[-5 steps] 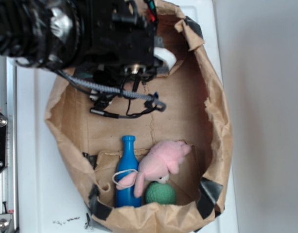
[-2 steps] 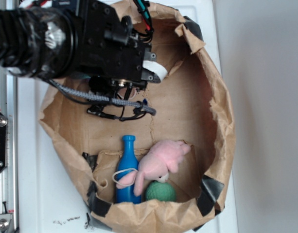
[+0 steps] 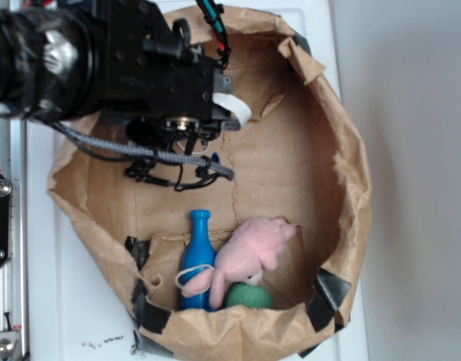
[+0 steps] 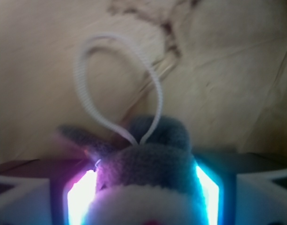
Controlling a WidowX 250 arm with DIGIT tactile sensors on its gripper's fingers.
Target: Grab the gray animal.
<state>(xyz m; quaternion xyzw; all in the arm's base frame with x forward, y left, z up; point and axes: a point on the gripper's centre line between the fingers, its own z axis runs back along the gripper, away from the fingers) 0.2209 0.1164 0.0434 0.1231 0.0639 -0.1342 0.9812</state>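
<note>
Up close in the wrist view, the gray animal [image 4: 150, 161] sits squeezed between the two glowing fingers [image 4: 82, 199] of the tool [image 4: 143, 197], pads pressed against both sides of its plush body, so the tool is clenched on the toy. Its white string loop [image 4: 117, 77] arches up in front of the brown paper, and a band of white fur shows at the bottom edge of that picture (the face itself is cut off, too little to read).

Over to the exterior view: the black arm [image 3: 102, 60] reaches in from the upper left over a wide paper bag [image 3: 350, 173] lying open on the white surface [image 3: 87, 316]. The tool [image 3: 222, 105] hangs at the upper part of the bag's floor; only a white scrap shows at its tip there, the toy's gray mostly hidden.

Well apart, at the lower end of the bag, a blue bottle [image 3: 198, 248] lies beside a pink plush toy [image 3: 249, 252], the two touching, with a green ball [image 3: 249, 297] tucked just under the pink one.
</note>
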